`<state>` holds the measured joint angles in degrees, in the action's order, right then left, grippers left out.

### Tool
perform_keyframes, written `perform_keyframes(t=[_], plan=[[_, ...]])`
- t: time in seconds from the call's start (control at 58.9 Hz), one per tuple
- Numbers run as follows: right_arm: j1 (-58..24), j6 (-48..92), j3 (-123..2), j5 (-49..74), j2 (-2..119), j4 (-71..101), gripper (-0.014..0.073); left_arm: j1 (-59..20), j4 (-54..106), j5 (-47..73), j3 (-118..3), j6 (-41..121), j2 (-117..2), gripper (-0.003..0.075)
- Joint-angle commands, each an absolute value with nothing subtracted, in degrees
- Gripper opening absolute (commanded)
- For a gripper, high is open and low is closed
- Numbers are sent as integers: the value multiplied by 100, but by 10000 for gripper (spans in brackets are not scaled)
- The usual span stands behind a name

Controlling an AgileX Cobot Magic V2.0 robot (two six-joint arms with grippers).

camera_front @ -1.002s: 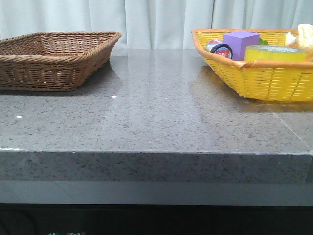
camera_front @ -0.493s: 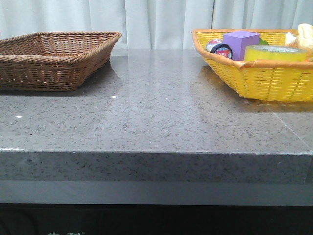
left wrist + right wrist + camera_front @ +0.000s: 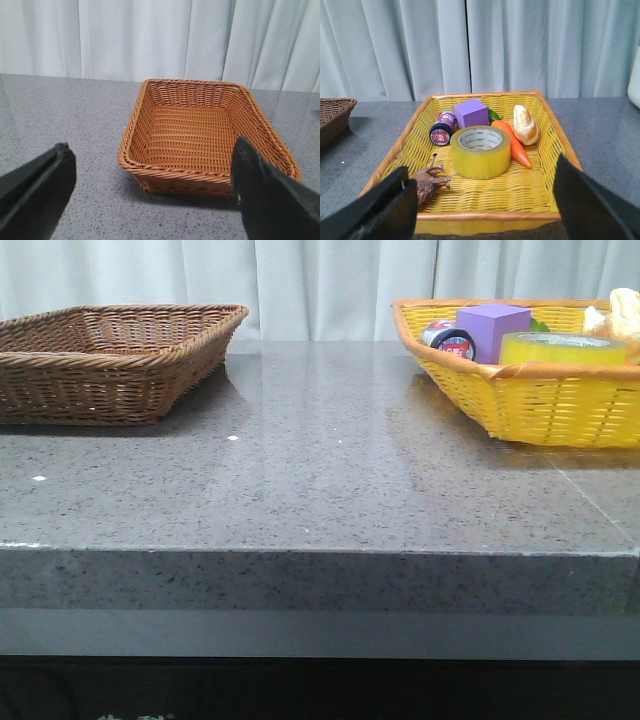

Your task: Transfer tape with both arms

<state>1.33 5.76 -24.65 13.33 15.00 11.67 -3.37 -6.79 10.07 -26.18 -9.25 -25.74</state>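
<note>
The tape (image 3: 480,151) is lying flat in the yellow basket (image 3: 470,218), touching the carrot (image 3: 515,142); the right pincer (image 3: 482,212), gaping wide, is too high to snag that carrot while closing.

Glossy speckled stone table (image 3: 320,480), woven wicker baskets (image 3: 200,130), shiny translucent tape (image 3: 480,152).

The tape (image 3: 480,151) is seen lying flat in the yellow basket (image 3: 485,217), hole facing up, near its middle. A chunky translucent yellow roll is shown, its white core printed in green. In the front view only its upper part (image 3: 563,348) is glimpsed above the basket rim (image 3: 520,371).
</note>
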Motion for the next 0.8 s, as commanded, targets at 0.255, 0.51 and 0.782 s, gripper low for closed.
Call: perform_keyframes(t=[0.255, 0.51, 0.782], plan=[[162, 608, -2874, 976, 1977, 1111, 601, -313, -686, 586, -2829, -941, -2644, 617], [162, 608, -4284, 1818, 3840, 1299, 601, -313, -686, 586, -2829, -941, -2644, 617], [-261, 608, -6076, 2933, 5990, 1304, 601, -313, -686, 586, -2829, -941, -2644, 617]])
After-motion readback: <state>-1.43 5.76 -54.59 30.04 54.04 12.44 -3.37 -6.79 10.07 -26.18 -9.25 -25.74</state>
